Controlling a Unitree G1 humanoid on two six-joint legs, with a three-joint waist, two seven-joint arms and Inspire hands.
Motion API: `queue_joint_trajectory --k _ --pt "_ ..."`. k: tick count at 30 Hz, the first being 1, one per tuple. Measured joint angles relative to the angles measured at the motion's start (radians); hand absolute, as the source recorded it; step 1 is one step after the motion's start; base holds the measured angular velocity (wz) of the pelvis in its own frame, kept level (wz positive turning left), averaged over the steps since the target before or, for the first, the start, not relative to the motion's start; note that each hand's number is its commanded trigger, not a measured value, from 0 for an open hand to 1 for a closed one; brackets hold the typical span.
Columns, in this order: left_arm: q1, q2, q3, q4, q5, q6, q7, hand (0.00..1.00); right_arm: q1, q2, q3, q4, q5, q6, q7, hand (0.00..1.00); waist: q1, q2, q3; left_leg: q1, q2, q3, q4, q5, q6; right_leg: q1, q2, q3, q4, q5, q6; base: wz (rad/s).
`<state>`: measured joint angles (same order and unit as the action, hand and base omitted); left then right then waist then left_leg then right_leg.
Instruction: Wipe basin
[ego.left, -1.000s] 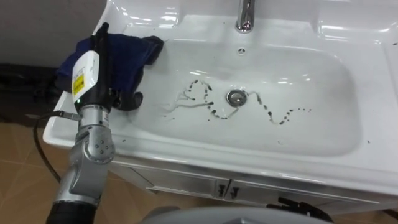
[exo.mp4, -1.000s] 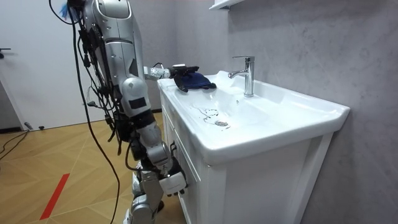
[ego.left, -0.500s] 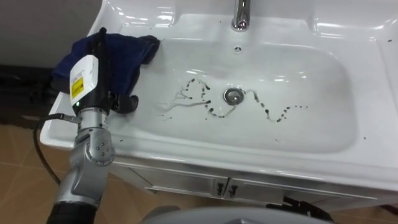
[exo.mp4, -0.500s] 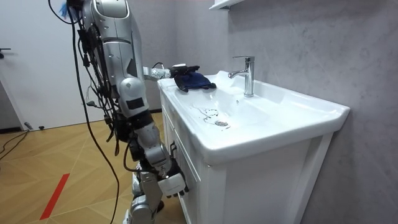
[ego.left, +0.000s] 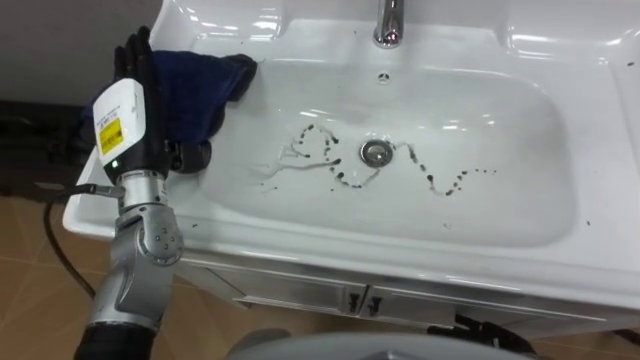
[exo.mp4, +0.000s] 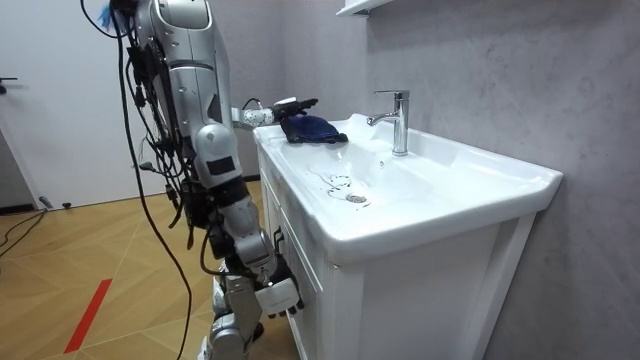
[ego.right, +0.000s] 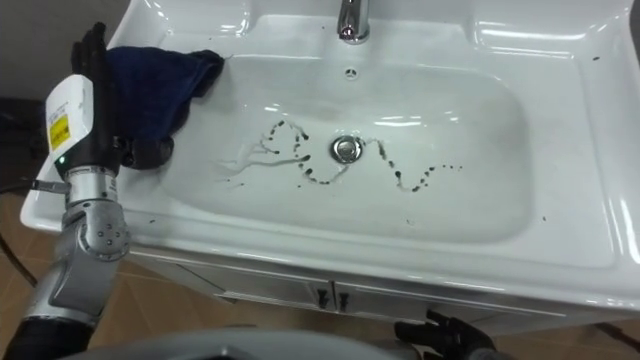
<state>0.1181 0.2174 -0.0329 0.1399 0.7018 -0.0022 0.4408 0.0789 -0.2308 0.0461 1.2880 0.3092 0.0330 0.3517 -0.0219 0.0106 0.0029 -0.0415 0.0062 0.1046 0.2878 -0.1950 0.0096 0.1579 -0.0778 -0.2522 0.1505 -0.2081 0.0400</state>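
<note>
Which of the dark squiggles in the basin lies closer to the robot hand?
The squiggle left of the drain, toward the robot hand; the other squiggle trails off to the drain's right.

The left hand (ego.left: 150, 115) is stretched forward on an extended arm, with fingers straightened and thumb spread. The right hand (exo.mp4: 268, 297) is hung low at the side.

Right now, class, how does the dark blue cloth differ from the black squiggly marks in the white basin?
The dark blue cloth lies bunched on the white ceramic basin's left rim; the black squiggly marks spread across its bottom around the metal drain. The cloth is one heap; the marks are thin broken lines. The left robot hand is at the cloth, apart from the marks. Both are dark against white.
</note>
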Motion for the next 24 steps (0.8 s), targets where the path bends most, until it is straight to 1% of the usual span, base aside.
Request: queue_joint_trajectory --k 5,9,12,14,15,18,21,22,24 --pt "0.001 0.000 0.008 0.001 0.000 0.000 0.019 0.00 0.003 0.000 0.000 0.000 0.006 0.001 0.000 0.00 0.001 0.002 -0.0007 0.001 0.000 0.000 0.000 0.000 0.000 0.000 0.000 -0.001 0.000 0.000 0.000 0.00" --pt "0.009 0.000 0.013 0.023 0.000 0.000 0.025 0.00 0.012 0.000 -0.002 -0.004 0.017 0.001 -0.002 0.00 0.002 0.005 -0.0029 0.003 0.000 0.002 -0.003 0.000 -0.001 0.000 0.000 0.000 0.000 0.000 0.000 0.00" --pt "0.013 0.000 0.018 0.069 -0.001 -0.005 0.033 0.00 0.021 -0.001 -0.010 -0.009 0.017 0.002 -0.007 0.00 0.002 0.011 -0.0090 0.011 0.000 0.003 -0.010 0.001 -0.002 0.005 0.000 0.000 -0.001 0.000 0.000 0.00" --pt "0.017 0.000 0.018 0.080 0.000 -0.006 0.035 0.00 0.020 -0.001 -0.010 -0.011 0.017 0.005 -0.011 0.00 0.002 0.012 -0.0105 0.022 -0.001 0.005 -0.018 0.004 -0.004 0.013 0.000 0.000 -0.001 0.000 0.000 0.00" --pt "0.021 -0.002 0.018 0.089 0.000 -0.005 0.035 0.00 0.021 -0.002 -0.010 -0.014 0.017 0.010 -0.013 0.00 0.001 0.009 -0.0097 0.030 0.000 0.007 -0.021 0.005 -0.005 0.019 0.001 0.001 -0.003 0.000 0.000 -0.03" --pt "0.027 -0.008 0.018 0.125 -0.001 -0.007 0.035 0.00 0.024 -0.010 -0.011 -0.017 0.015 0.012 -0.014 0.00 0.001 0.020 -0.0149 0.040 0.004 0.019 -0.030 0.009 -0.009 0.020 0.002 0.007 -0.001 0.000 0.000 -0.09" --pt "0.027 -0.008 0.018 0.146 -0.001 -0.005 0.034 0.00 0.023 -0.010 -0.010 -0.018 0.010 0.014 -0.014 0.00 0.001 0.019 -0.0149 0.050 0.008 0.027 -0.039 0.015 -0.012 0.022 0.005 0.019 0.000 -0.002 -0.003 -0.11" --pt "0.028 -0.009 0.018 0.154 0.000 -0.004 0.034 0.00 0.021 -0.010 -0.010 -0.023 0.003 0.022 -0.015 0.00 0.001 0.019 -0.0147 0.052 0.008 0.031 -0.038 0.015 -0.012 0.022 0.005 0.027 -0.002 -0.005 -0.009 -0.12" --pt "0.028 -0.010 0.018 0.157 -0.003 -0.002 0.030 0.00 0.020 -0.010 -0.010 -0.039 -0.002 0.032 -0.022 0.00 0.000 0.018 -0.0144 0.052 0.009 0.034 -0.032 0.015 -0.013 0.022 0.006 0.030 -0.002 -0.009 -0.013 -0.06"
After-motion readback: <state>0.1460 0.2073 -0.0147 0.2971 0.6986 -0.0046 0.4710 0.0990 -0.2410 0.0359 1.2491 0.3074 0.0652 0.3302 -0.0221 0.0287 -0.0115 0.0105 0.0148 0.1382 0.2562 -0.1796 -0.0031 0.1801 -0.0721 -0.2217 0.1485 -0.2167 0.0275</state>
